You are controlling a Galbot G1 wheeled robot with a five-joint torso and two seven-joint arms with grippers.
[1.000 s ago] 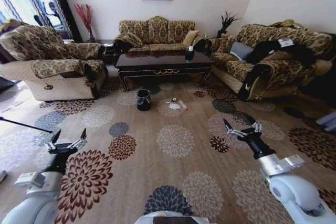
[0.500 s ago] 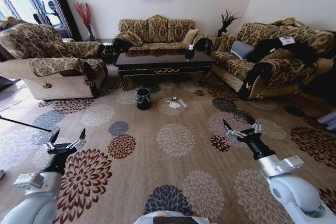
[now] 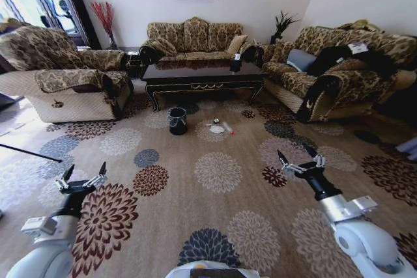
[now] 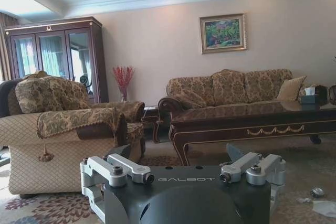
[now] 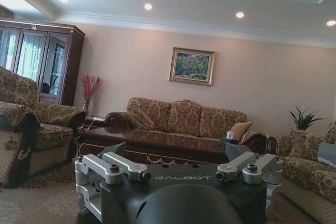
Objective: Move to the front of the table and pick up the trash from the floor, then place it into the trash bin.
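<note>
The dark glossy table [image 3: 202,73] stands far ahead between the sofas, also in the left wrist view [image 4: 252,122] and the right wrist view [image 5: 157,147]. On the patterned floor [image 3: 216,175] in front of it lies the trash [image 3: 218,127]: a white tissue, a small bottle and a silver ball [image 4: 316,192]. The black trash bin [image 3: 177,122] stands just left of the trash. My left gripper [image 3: 85,172] [image 4: 178,157] and right gripper [image 3: 294,158] [image 5: 176,151] are both open and empty, held low near me, well short of the trash.
A patterned armchair [image 3: 65,86] flanks the left and a long sofa [image 3: 329,73] with dark clothes the right; a third sofa [image 3: 192,37] sits behind the table. A tissue box [image 3: 235,64] stands on the table. Open carpet lies between me and the trash.
The whole head view has shifted slightly, so the camera has moved; table, bin and trash sit a little higher and nearer. Both arms hold the same pose, grippers still open.
</note>
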